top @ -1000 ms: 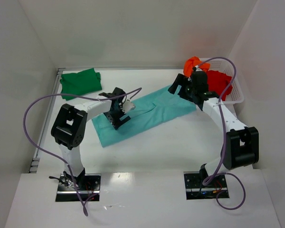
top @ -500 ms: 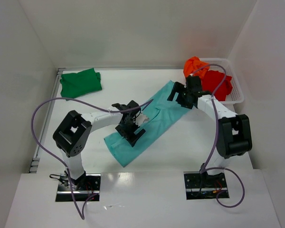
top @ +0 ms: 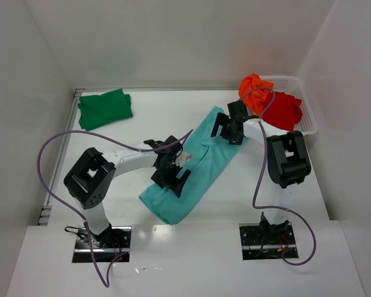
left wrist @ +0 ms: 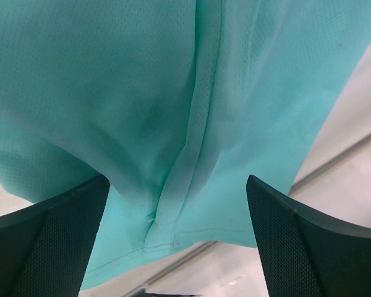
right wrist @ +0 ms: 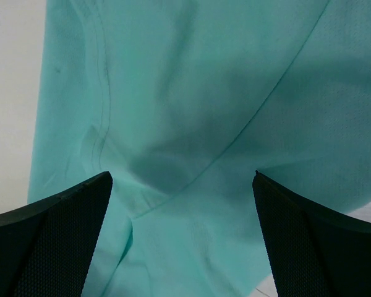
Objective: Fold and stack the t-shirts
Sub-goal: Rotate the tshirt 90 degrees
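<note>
**Top view.** The teal shirt (top: 204,158) lies on the table (top: 148,117) as a long, narrow strip. It runs on a diagonal from far right of centre to the near middle, and its near end is bunched.
- The left gripper (top: 173,176) is down over the near half of the strip. Its jaws are spread wide.
- The right gripper (top: 229,128) is at the far end of the same strip. Its jaws are also spread.
- From this view I cannot tell whether the fingers press on the cloth or hover just above it.
- The green shirt (top: 105,108) sits folded at the far left corner, well apart from both arms.
- The white basket (top: 309,127) stands at the far right.
- The red shirt (top: 283,111) is crumpled inside the basket.
- The orange shirt (top: 255,91) is heaped at the basket's left end and spills over the rim.

**Left wrist view.**
- Teal shirt (left wrist: 142,74) fills most of the picture.
- A stitched hem or seam runs down the middle and ends in a small pucker between the jaws.
- The dark fingers (left wrist: 49,241) stand far apart at the bottom corners, and nothing is pinched between them.
- Bare table shows at the right edge.

**Right wrist view.**
- Teal shirt (right wrist: 204,74) again fills the picture, with a curved double-stitched seam on the left and a thin diagonal crease across the middle.
- The fingers (right wrist: 309,241) are wide apart at the bottom corners, and no cloth is gripped.
- White table shows along the left edge.
</note>
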Tool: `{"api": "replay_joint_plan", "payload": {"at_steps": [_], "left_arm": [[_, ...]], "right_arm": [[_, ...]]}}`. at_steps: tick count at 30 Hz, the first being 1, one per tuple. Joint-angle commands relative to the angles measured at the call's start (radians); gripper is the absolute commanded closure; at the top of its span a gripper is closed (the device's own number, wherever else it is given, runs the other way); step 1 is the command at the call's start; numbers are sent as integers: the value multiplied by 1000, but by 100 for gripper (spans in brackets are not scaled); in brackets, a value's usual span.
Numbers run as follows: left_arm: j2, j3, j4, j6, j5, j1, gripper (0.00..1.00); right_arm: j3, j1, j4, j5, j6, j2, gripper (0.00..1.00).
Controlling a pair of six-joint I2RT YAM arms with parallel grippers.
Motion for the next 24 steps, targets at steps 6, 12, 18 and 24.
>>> {"api": "replay_joint_plan", "payload": {"at_steps": [6, 12, 18, 24], "left_arm": [[-18, -76, -39, -117, 156, -19, 1], [-9, -37, -39, -117, 121, -19, 1], [40, 30, -39, -106, 110, -19, 1], [89, 90, -17, -85, 99, -19, 1]], "right_arm": [[134, 33, -24, 46, -9, 119, 0], [222, 73, -24, 35, -9, 219, 0], [370, 103, -45, 26, -9, 316, 0], [553, 123, -81, -17, 1, 421, 0]]}}
